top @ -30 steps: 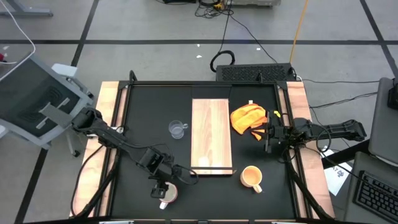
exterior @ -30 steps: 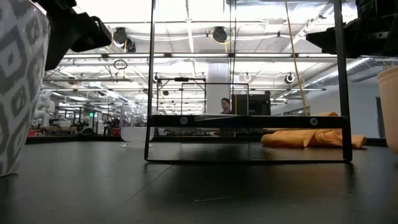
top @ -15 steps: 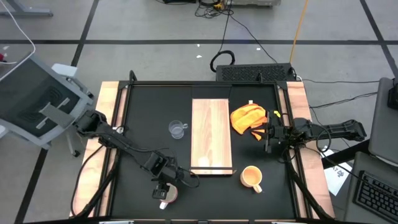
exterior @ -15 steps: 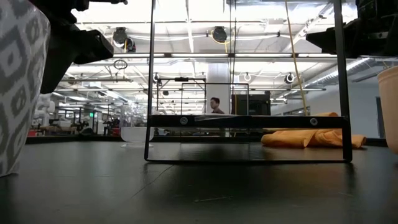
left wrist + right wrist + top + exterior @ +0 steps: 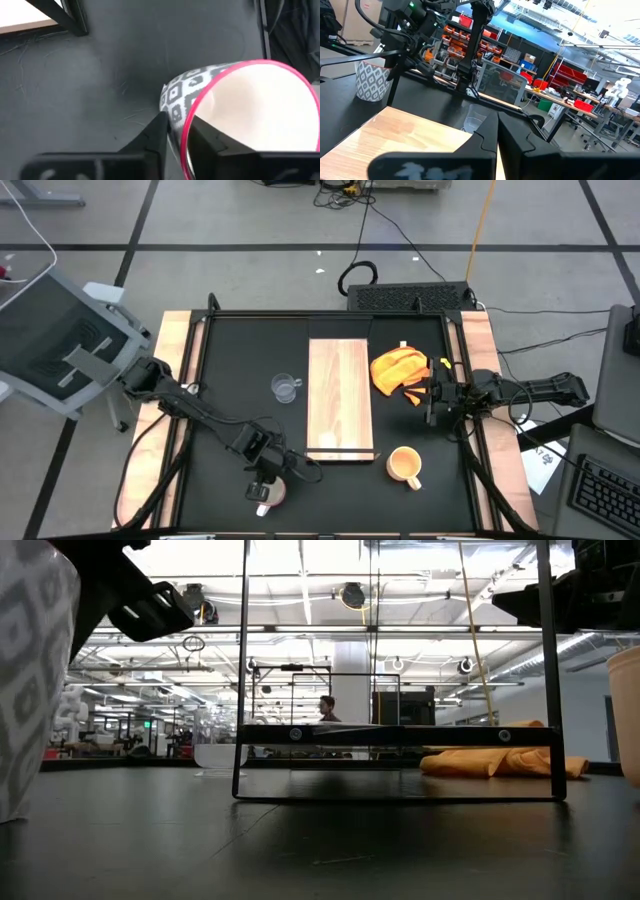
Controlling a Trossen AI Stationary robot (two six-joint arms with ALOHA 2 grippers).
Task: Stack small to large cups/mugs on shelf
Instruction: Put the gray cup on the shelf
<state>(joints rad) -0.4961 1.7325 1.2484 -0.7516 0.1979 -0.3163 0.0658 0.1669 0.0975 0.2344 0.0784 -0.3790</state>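
Left gripper [image 5: 176,142] pinches rim of white patterned mug [image 5: 235,110], one finger inside, one outside, at table's near-left corner. Right gripper [image 5: 497,131], fingers pressed together, empty, waits by table's right edge. Glass cup [image 5: 286,388] just left of shelf [image 5: 340,395]; orange-yellow mug [image 5: 404,466] near shelf's lipped end.

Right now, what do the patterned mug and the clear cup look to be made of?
The patterned mug: likely glazed ceramic, with an opaque white inside, grey diamond print and pink rim. The clear cup: probably glass, though clear plastic is possible, since the black table shows through it.
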